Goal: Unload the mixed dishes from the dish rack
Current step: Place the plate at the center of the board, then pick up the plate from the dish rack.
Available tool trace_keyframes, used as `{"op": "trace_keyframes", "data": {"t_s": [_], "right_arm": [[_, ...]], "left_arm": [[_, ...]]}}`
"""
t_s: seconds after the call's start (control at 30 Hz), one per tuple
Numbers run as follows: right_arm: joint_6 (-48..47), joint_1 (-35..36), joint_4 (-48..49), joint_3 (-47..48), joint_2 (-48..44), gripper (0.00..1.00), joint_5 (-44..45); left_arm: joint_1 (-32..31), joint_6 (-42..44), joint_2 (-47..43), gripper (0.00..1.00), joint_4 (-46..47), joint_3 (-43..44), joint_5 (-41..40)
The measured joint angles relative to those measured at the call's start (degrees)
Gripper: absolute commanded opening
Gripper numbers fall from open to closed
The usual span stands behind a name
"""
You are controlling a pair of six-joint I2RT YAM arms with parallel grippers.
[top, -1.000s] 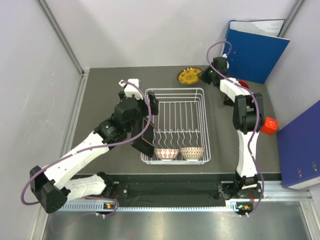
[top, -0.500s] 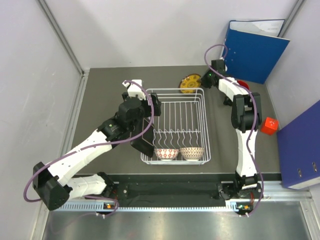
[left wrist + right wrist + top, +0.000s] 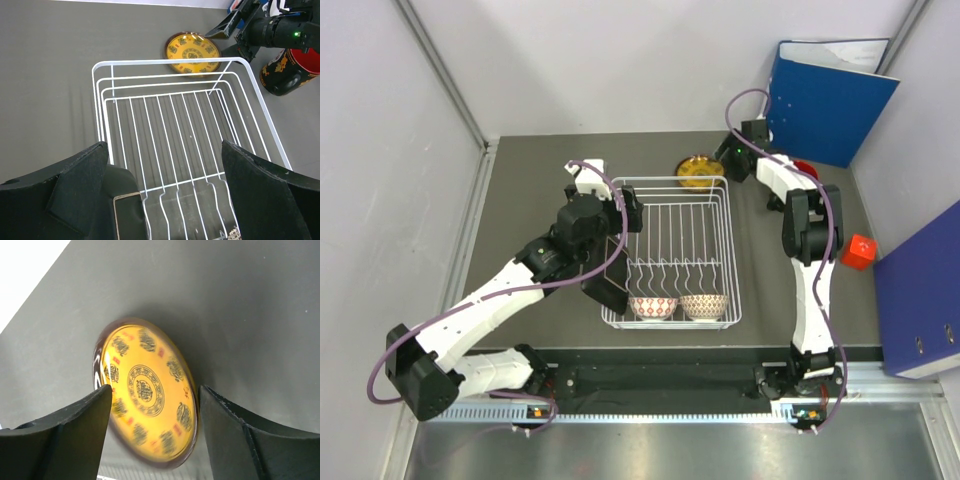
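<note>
The white wire dish rack (image 3: 725, 250) (image 3: 100, 100) sits mid-table. Two small patterned bowls (image 3: 653, 306) (image 3: 704, 305) stand at its near end, and a black square plate (image 3: 605, 290) (image 3: 127, 215) stands on edge at its near-left corner. My left gripper (image 3: 598, 215) (image 3: 163, 145) hangs open over the rack's left side with nothing between its fingers. The small yellow plate (image 3: 698, 171) (image 3: 192, 52) (image 3: 145, 390) is on the table just behind the rack, blurred. My right gripper (image 3: 728, 153) (image 3: 155, 390) is open around it. The red mug (image 3: 805, 170) (image 3: 287, 70) stands on the table to the right.
A blue binder (image 3: 830, 95) stands at the back right, close behind the right arm. A second blue binder (image 3: 920, 300) leans along the right wall. A small red cube (image 3: 860, 250) lies on the table's right side.
My right gripper has opened and let go of the yellow plate, which has dropped closer to the rack's far edge. The left arm shifted slightly at first and has since stayed still.
</note>
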Motion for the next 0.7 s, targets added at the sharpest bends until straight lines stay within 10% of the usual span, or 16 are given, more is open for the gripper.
{"op": "trace_keyframes", "data": {"t_s": [0.5,0.7], "right_arm": [[-5.14,0.17,-2.08,-0.24,-13.25,0.72,5.31],[-6.49,1.49,5.92,-18.36,-27.87,0.72,5.79]], "left_arm": [[0.0,-0.26,0.0,0.99,0.0,0.0,-0.02],[0.0,0.9,-0.35,0.99,-0.85,0.15,-2.43]]}}
